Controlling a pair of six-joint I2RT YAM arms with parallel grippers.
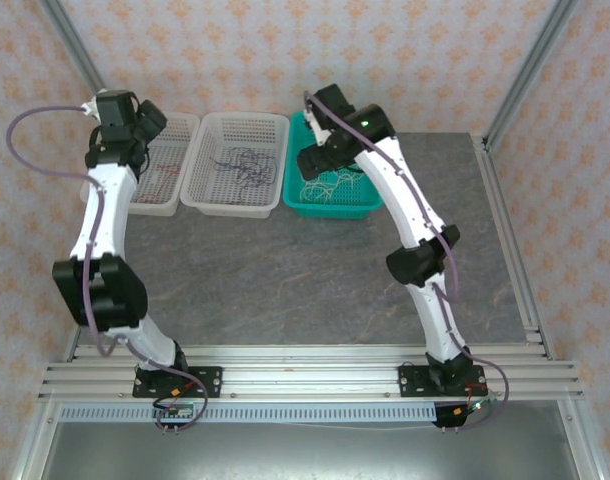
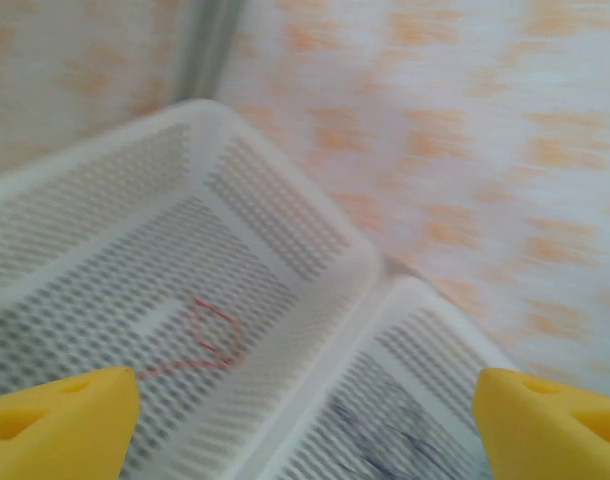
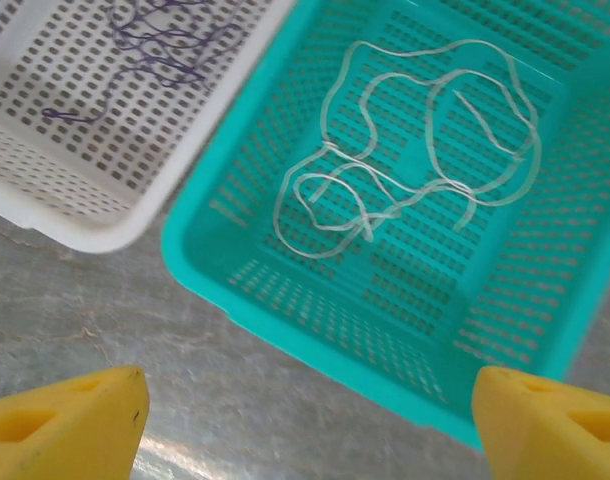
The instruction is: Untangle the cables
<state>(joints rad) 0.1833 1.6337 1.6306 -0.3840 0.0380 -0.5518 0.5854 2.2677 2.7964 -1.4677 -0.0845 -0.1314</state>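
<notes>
While both arms hang over the baskets, each cable lies in its own: red cable point(image 2: 210, 345) in the left white basket point(image 2: 275, 215), purple cable point(image 3: 155, 45) in the middle basket point(image 3: 45, 185), cream cable point(image 3: 425, 150) looped in the teal basket point(image 3: 285, 330). Left gripper point(image 2: 305, 430) and right gripper point(image 3: 305, 420) are both spread wide, holding nothing. The left wrist view's blurry, so the red one looks like maybe a single loop.

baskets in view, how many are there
3, in a row along the far side: the left white basket with the red cable, the middle white basket with the purple cable, and the teal basket on the right with the cream cable.
</notes>
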